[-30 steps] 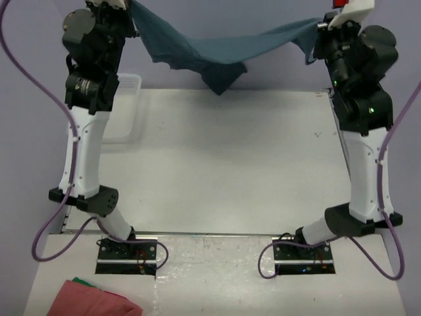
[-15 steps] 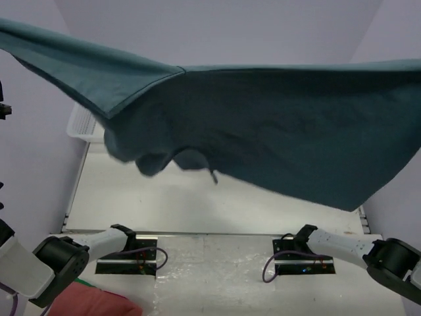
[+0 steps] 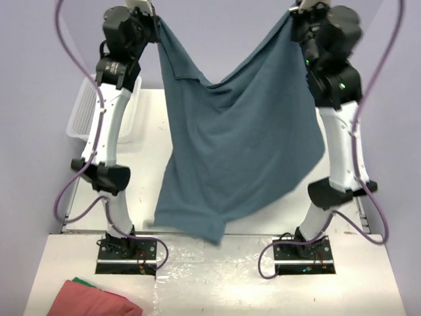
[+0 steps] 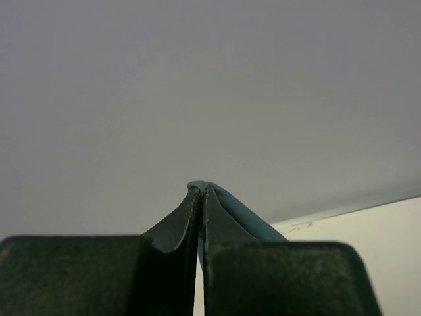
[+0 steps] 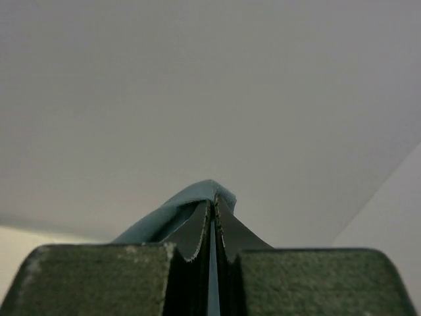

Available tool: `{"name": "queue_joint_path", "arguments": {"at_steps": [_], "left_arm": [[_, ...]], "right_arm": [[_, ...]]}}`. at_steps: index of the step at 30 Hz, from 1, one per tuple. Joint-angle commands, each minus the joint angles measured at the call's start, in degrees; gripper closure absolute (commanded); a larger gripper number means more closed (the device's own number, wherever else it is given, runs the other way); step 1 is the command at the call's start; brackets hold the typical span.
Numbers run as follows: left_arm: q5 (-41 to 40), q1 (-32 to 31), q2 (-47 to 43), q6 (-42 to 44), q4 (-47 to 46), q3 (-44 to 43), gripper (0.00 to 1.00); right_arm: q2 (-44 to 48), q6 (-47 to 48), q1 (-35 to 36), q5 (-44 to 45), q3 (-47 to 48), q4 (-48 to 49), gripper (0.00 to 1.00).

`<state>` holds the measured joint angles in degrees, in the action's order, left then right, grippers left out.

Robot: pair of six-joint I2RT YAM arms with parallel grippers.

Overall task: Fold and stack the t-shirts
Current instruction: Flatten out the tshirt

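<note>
In the top view one white basket (image 3: 82,113) stands at the far left corner of the table (image 3: 148,168). The left arm (image 3: 108,131) crosses in front of it, and what it holds cannot be told. One teal t-shirt (image 3: 237,151) hangs as a broad sheet between the left gripper (image 3: 146,9) and the right gripper (image 3: 304,8), both raised high at the top of the view. Each pair of jaws is clamped on an upper corner of the cloth. The shirt's top edge sags in a V between them, and its lower edge drops to the near edge of the table, between the two arm bases. Half a second ago the shirt was spread wide close to the camera, covering most of the view, with both arms swung low and outward. A second ago it was a narrow sagging band at the top. At the near left lies one folded red garment (image 3: 92,303), with a strip of green cloth (image 3: 77,282) showing at its far edge. There are two arms in all, the right arm (image 3: 342,151) standing upright like the left.

In the left wrist view the left gripper (image 4: 201,192) has its jaws pressed together, with a fold of the teal t-shirt (image 4: 227,204) pinched at the tips.

In the right wrist view the right gripper (image 5: 212,205) likewise has its jaws together on the teal t-shirt (image 5: 174,212), which bulges over the tips.
</note>
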<state>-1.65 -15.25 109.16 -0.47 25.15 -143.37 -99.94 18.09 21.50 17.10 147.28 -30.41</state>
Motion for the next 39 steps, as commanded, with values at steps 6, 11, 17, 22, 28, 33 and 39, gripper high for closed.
{"name": "queue_joint_path", "arguments": {"at_steps": [6,11,17,22,28,33,39], "left_arm": [[4.28,7.24,3.69,-0.41,-13.1,-5.78,1.0],[4.73,7.86,0.45,0.21,-14.42,-5.17,1.0],[5.87,7.86,-2.55,2.14,-13.02,-2.46,1.0],[5.19,5.15,-3.34,1.7,-8.18,10.97,1.0],[-6.12,-6.1,-9.49,-4.53,-10.64,39.36,1.0],[-11.9,-12.44,-18.71,-10.16,-10.03,54.94,1.0],[-12.77,-13.06,-28.12,-6.56,-5.91,49.25,1.0]], "right_arm": [[-5.35,-8.59,-13.05,-14.2,2.57,0.27,1.0],[-3.16,-9.39,-16.92,-15.17,1.08,0.62,1.0],[-1.13,-11.23,-19.21,-15.96,-7.7,0.88,1.0],[-4.11,-21.13,-19.74,-13.15,-17.36,-4.02,1.0],[-0.26,-35.3,-17.81,-10.35,-37.82,-8.25,1.0],[7.55,-39.71,-18.07,-4.37,-49.36,-10.98,1.0],[14.23,-39.44,-21.23,-3.74,-49.64,-11.86,1.0]]}}
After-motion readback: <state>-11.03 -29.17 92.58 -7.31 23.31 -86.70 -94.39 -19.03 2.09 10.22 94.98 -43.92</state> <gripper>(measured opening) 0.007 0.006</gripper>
